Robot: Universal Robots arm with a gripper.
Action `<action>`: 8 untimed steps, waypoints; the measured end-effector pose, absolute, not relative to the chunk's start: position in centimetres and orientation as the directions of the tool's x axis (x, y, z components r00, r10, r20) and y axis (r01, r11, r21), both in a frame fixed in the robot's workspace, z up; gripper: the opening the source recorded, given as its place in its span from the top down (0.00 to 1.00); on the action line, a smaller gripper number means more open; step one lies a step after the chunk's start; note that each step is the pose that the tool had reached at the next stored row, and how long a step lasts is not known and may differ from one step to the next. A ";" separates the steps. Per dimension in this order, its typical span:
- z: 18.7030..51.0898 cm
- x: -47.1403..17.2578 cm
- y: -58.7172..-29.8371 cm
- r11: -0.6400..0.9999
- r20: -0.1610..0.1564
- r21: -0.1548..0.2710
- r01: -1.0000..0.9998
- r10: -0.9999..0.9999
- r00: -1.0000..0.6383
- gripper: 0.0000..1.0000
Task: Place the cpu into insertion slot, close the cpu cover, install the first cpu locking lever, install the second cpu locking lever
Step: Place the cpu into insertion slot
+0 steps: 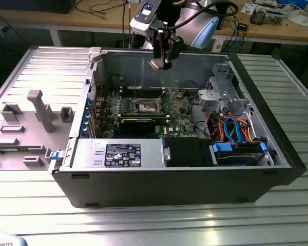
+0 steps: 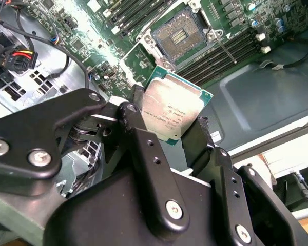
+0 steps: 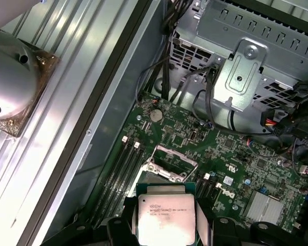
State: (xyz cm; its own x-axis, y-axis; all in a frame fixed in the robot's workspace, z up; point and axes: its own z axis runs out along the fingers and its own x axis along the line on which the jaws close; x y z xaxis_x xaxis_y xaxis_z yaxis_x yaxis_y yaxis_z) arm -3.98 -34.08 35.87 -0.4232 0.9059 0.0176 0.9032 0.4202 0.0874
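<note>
Hanging high over the open computer case (image 1: 143, 187), toward its far wall in the exterior view. Claw (image 1: 161, 62) narrowed to chip width and clamped on the cpu (image 1: 155, 63) by two opposite edges, probably to keep the faces untouched and the corners free for lining up. Same grip in both wrist views: black fingers (image 2: 138, 120) pressed against either side of the cpu (image 2: 175, 108), dull silver top turned to the cameras, green rim showing around it (image 3: 166, 218). Carried roughly level, despite its slant in the second wrist view.

Well below, on the green motherboard (image 1: 182, 115), the insertion slot (image 1: 147, 106), a little to the exterior view's left of the claw. Dark centre bare in the second wrist view, nothing seated in the insertion slot (image 2: 177, 35).

Cpu cover (image 3: 165, 172) apparently swung up off the slot, seen as a silver frame just beyond the chip in the first wrist view; open, presumably, to let the chip drop in. Thin locking lever (image 2: 223, 48) lying just beside the slot, seemingly released for the same reason. Long black expansion card (image 1: 138, 123) just nearer than the slot.

Case laid on its side on the slatted metal surface (image 1: 143, 225), so the board faces up for a straight descent. By this reading, the chip is in the air, well apart from the slot, and not yet placed.
</note>
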 end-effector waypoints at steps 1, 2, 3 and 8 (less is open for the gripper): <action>35.9 -4.0 -34.1 0.420 0.018 0.087 0.903 0.906 -0.423 0.46; 35.9 -4.1 -34.1 0.420 0.018 0.087 0.903 0.906 -0.423 0.46; 35.9 -4.1 -34.1 0.420 0.018 0.087 0.903 0.906 -0.423 0.46; 35.9 -4.1 -34.1 0.420 0.018 0.087 0.903 0.906 -0.423 0.46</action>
State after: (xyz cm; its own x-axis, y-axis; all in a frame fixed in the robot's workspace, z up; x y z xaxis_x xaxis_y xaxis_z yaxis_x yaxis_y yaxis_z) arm -4.08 -34.08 35.88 -0.4232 0.9059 0.0176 0.9032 0.4202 0.0873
